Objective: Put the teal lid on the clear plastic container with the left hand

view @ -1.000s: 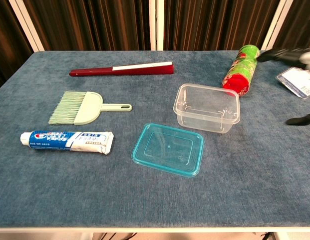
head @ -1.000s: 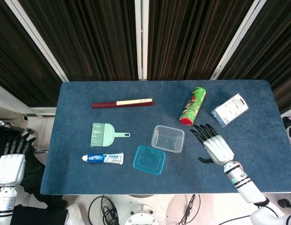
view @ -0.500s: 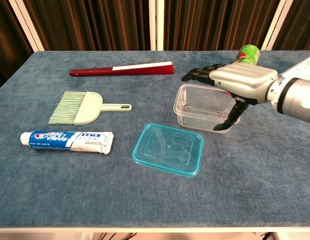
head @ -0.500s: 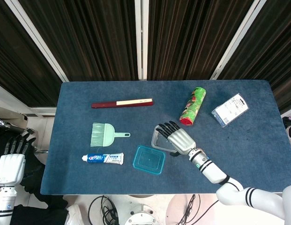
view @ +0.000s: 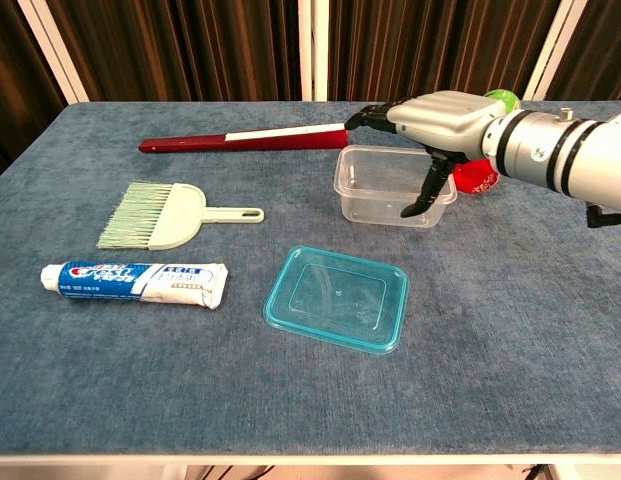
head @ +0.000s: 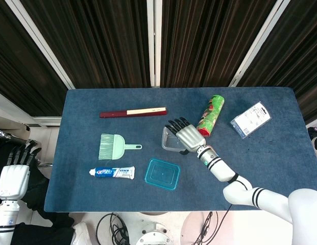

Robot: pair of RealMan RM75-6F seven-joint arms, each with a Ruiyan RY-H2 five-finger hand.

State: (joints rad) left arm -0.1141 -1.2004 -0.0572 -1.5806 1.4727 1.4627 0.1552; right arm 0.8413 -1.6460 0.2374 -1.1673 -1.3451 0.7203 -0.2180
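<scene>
my right hand (view: pixel 442 125) sits over the clear plastic container (view: pixel 390 186), fingers reaching across its far rim and the thumb hooked down against the near wall, so it grips the container. i judge this hold serves to steady or position the container for the lidding step; i cannot tell whether the container rests on the table (view: pixel 510 340) or is slightly raised. in the head view the same hand (head: pixel 186 136) covers most of the container (head: pixel 169 141).

the teal lid (view: pixel 336 298) lies flat on the table, just in front of the container and apart from it, untouched. it lies rim up, so it may need turning before it seats.

my left hand (head: pixel 12 173) hangs off the table's left edge, well apart from the lid, fingers spread and holding nothing. it shows only in the head view. the task assigns the lid to this hand, so the lid pickup is not yet begun.

count on the table:
- one clear plastic container
- one teal lid
- one toothpaste tube (view: pixel 136 282)
- one pale green hand brush (view: pixel 164 214)
- one folded red fan (view: pixel 245 137)
- one green and red cylindrical can (head: pixel 210 116)
- one blister pack (head: pixel 250 119)
</scene>
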